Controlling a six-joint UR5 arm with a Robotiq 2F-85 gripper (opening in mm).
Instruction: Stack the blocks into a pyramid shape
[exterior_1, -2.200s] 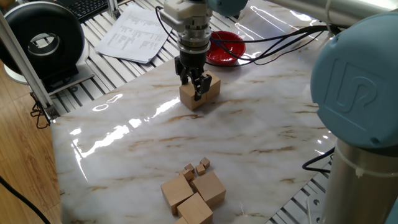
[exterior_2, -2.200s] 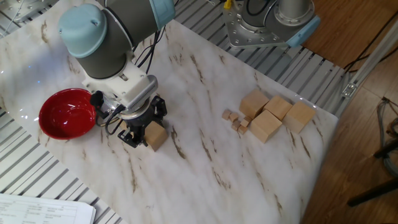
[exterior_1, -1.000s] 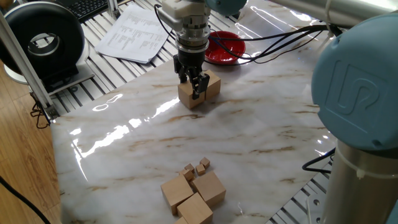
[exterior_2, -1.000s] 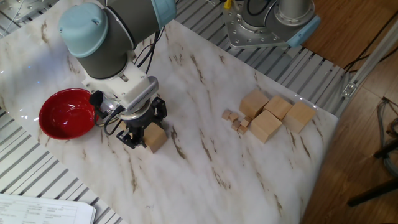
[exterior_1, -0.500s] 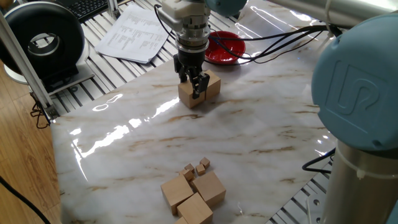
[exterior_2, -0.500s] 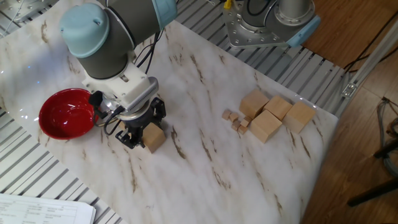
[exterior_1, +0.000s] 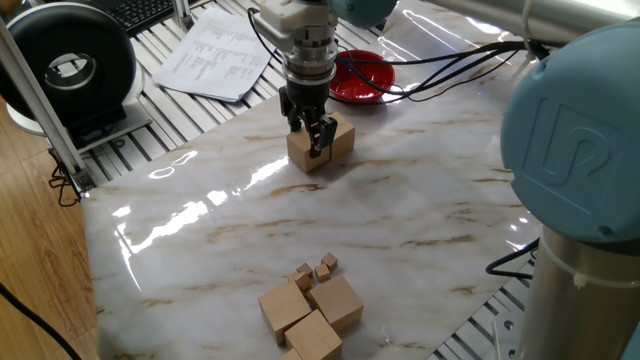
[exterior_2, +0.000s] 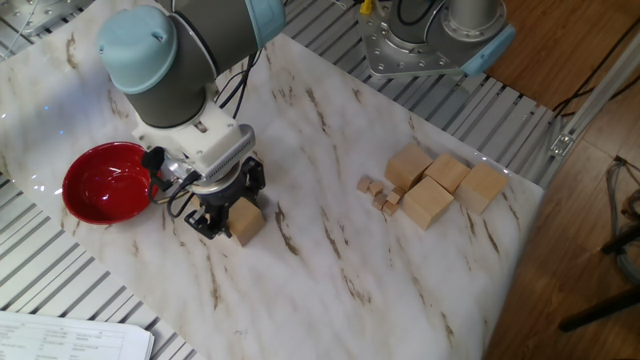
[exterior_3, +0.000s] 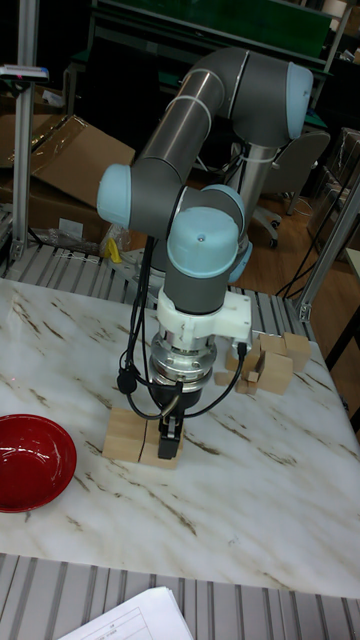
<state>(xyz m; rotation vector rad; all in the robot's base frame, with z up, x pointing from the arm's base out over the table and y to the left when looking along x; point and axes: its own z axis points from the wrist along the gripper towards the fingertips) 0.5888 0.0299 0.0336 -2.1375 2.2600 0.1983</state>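
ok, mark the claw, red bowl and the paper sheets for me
claw (exterior_1: 313, 138), one fixed view, between the fingertips at the block.
red bowl (exterior_2: 104, 182), the other fixed view, on its inner floor.
paper sheets (exterior_1: 214, 52), one fixed view, on the middle of the top page.

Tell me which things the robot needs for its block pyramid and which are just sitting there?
Needed: two big blocks at the gripper; big blocks waiting in a cluster.

Just sitting: red bowl, tiny cubes, papers.

You see light-tan blocks (exterior_1: 312, 322) on your white desk (exterior_1: 420, 215) with brown marble veins, and a glossy red bowl (exterior_1: 365, 77).
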